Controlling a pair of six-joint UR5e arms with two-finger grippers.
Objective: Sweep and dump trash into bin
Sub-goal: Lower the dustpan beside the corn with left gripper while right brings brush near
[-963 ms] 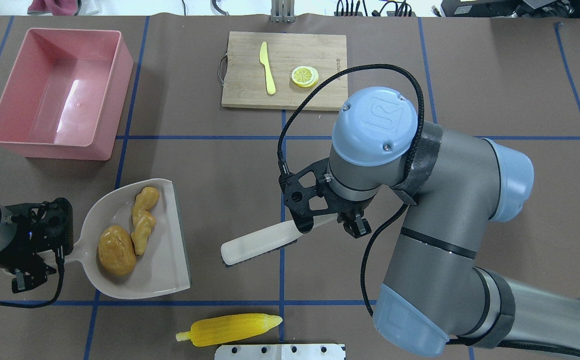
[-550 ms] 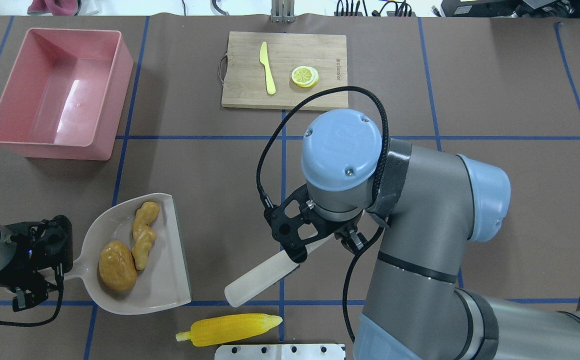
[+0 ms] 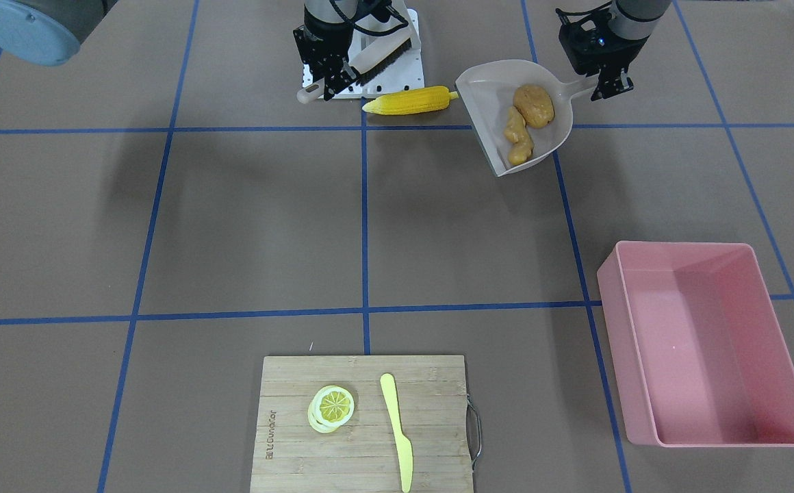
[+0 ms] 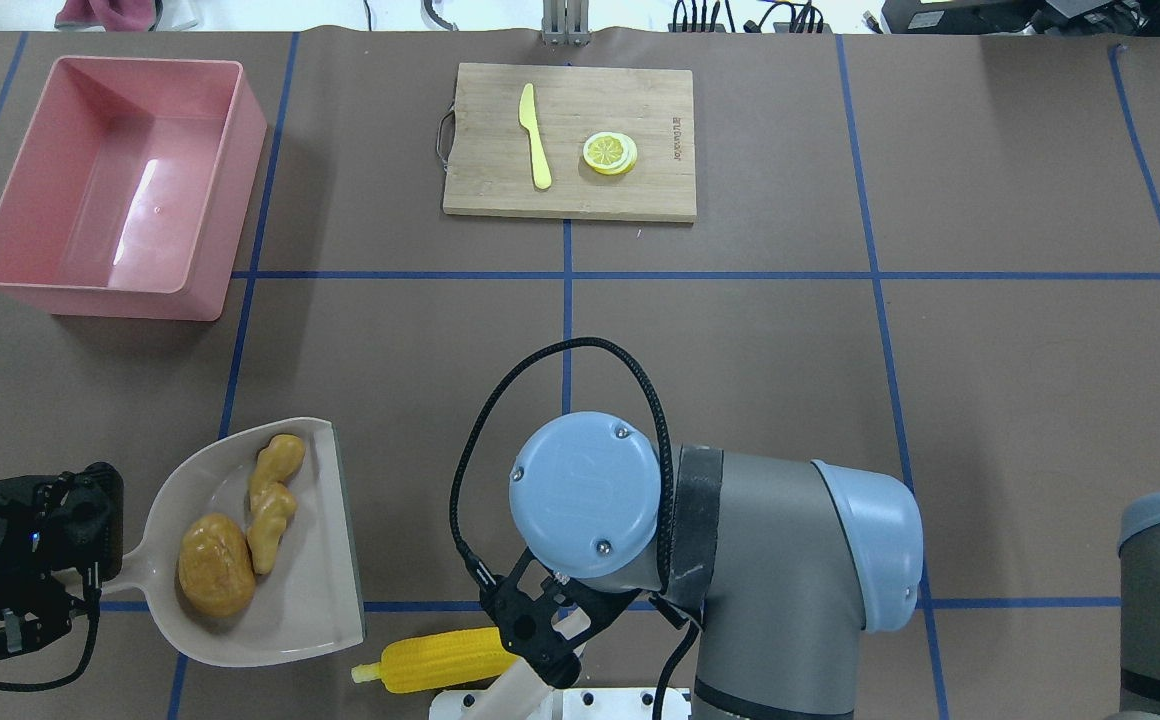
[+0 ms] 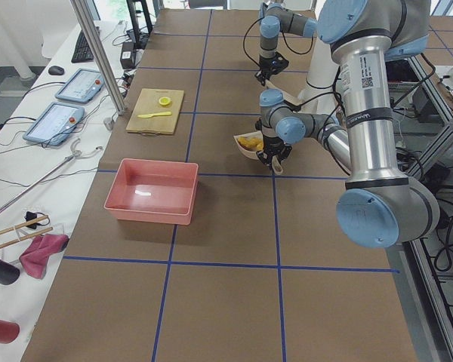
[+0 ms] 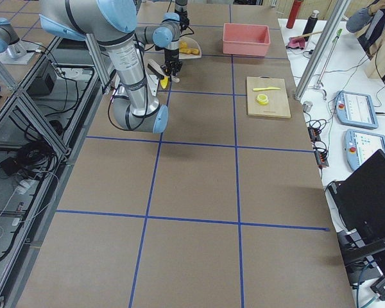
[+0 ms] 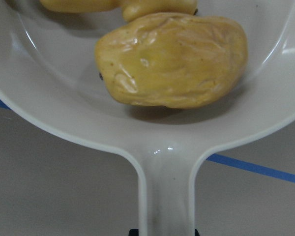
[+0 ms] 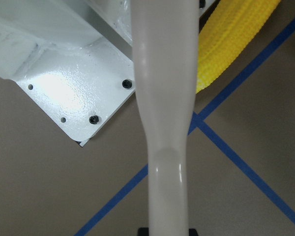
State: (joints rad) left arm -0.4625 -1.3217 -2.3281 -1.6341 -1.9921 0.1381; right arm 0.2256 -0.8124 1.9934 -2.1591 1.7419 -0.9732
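since a second ago the right arm has swung back to the table's near edge, and the dustpan (image 4: 325,590) has slid a little nearer the robot too. the right gripper (image 3: 333,79) pinches the pale handle of the brush (image 3: 378,56), which now hangs tilted over the white base plate (image 8: 64,88), just beside the corn cob (image 4: 440,658). the corn cob lies on the table, its stalk end just beside the dustpan's open corner. the left gripper (image 4: 90,580) has its fingers clamped on the dustpan's handle. inside the pan the potato (image 4: 212,563) sits near the handle with the ginger root (image 4: 270,495) touching it on the far side. the bin (image 4: 230,190) stands well apart at the far left corner with no trash in it. a cutting board (image 4: 500,130) at the far edge carries a plastic knife (image 4: 535,135) and a lemon slice (image 4: 610,153).
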